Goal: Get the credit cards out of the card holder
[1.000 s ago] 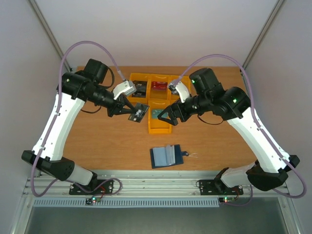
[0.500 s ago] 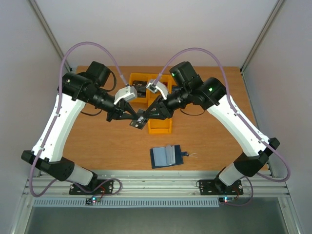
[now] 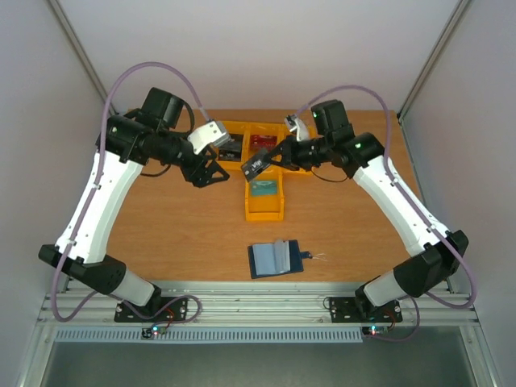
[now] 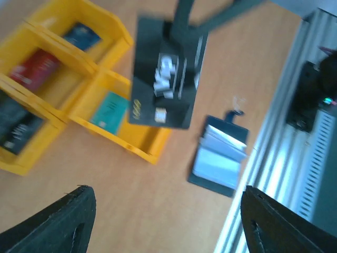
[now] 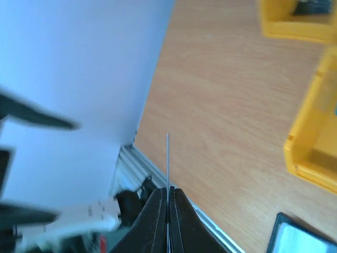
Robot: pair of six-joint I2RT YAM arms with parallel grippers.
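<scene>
Wooden table (image 3: 177, 234) seen from above: yellow bins (image 3: 264, 214) sit toward 12 o'clock, and the card holder (image 3: 276, 260) lies open toward 6. The right claw (image 3: 268, 161) pinches a dark card (image 3: 252, 168) in the air over the bins; the left claw (image 3: 214, 173), at its 9 o'clock, gapes empty. Left wrist: jaws spread wide, the lettered card hanging at 12 o'clock, holder at 4. Right wrist: jaws clamped on the card's edge, holder corner at 5.
</scene>
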